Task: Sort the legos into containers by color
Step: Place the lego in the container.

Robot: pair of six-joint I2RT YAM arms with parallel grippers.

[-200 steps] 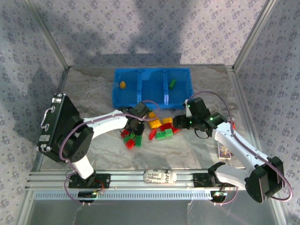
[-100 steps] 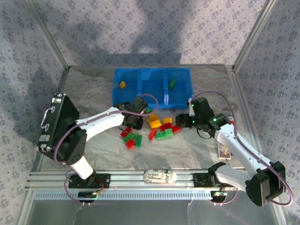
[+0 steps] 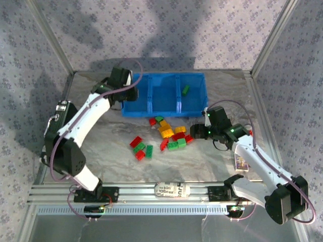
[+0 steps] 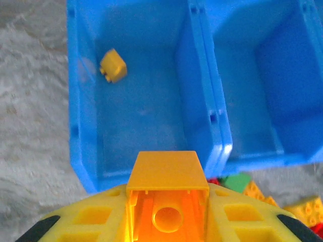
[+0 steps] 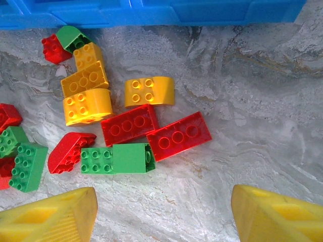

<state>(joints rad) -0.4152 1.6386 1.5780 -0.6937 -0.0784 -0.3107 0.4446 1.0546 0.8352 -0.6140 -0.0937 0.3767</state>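
Yellow brick point(image 4: 166, 171), judged light, rigid, slick, is clamped across flat sides by left pincer point(image 4: 166, 217); right pincer point(image 5: 164, 212) is spread.

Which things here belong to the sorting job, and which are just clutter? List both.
Job: loose legos, blue bin, yellow brick in the left end effector.
Clutter: black case, card.

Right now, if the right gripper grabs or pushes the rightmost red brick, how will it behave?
Likely rigid: the red brick looks like hard moulded plastic, so the open right gripper shouldn't deform it. Lying flat, studs down, on the table, it should slide rather than roll or tip; a leftward push would likely shove the green brick touching it.
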